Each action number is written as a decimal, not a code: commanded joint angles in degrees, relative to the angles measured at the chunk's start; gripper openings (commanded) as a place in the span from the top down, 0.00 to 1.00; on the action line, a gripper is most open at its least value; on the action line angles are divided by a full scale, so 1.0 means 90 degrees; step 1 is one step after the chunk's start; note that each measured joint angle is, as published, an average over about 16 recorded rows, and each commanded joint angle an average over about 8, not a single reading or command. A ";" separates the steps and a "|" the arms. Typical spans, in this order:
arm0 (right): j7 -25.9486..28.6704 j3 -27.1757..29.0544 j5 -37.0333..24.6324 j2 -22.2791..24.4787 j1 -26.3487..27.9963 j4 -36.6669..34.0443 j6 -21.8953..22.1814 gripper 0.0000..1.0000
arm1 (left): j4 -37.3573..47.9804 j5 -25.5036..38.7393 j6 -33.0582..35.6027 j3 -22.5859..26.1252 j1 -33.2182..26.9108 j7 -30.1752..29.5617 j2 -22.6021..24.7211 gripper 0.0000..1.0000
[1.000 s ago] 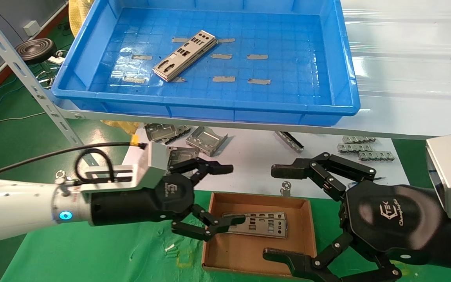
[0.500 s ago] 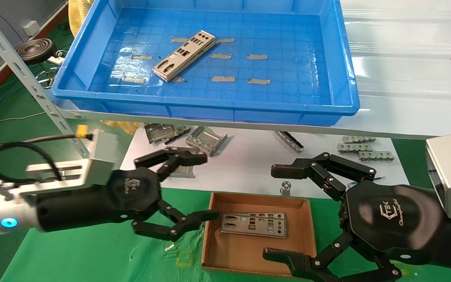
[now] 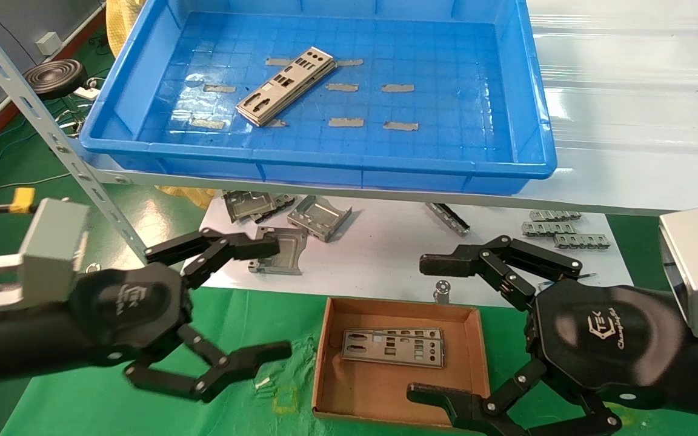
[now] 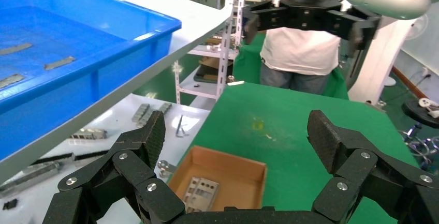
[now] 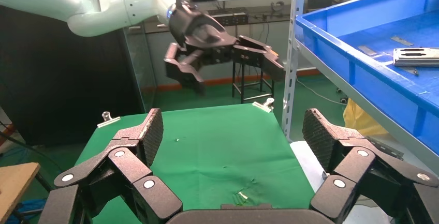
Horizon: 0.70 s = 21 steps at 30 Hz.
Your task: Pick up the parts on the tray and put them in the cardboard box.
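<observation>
A silver-grey punched plate (image 3: 287,86) lies slantwise in the blue tray (image 3: 319,163) on the shelf. A second plate (image 3: 394,347) lies flat in the brown cardboard box (image 3: 476,345) on the green cloth; the left wrist view shows that box (image 4: 243,180) and plate (image 4: 201,191) too. My left gripper (image 3: 273,298) is open and empty, left of the box and above the cloth. My right gripper (image 3: 431,330) is open and empty, at the box's right side, one finger over its front edge.
Boxy folded metal brackets (image 3: 319,217) and small metal pieces (image 3: 558,229) lie on the white sheet under the shelf. Grey tape strips (image 3: 345,122) are stuck to the tray floor. A slanted shelf strut (image 3: 52,136) stands at the left.
My left gripper has drawn back leftward from over the box, open and empty. The plate stays in the box. The right arm has not moved.
</observation>
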 commanded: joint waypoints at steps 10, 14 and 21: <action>0.0000 0.0000 0.0000 0.0000 0.0000 0.0000 0.0000 0.00 | -0.1124 -0.0231 0.0036 -0.0595 0.0472 -0.0648 -0.0730 0.00; 0.0000 0.0000 0.0001 0.0001 -0.0001 -0.0001 0.0001 0.00 | -0.1407 -0.0292 0.0048 -0.0748 0.0590 -0.0787 -0.0914 0.00; -0.0001 0.0000 0.0002 0.0001 -0.0001 -0.0002 0.0002 0.00 | -0.1462 -0.0318 0.0052 -0.0783 0.0621 -0.0801 -0.0953 0.00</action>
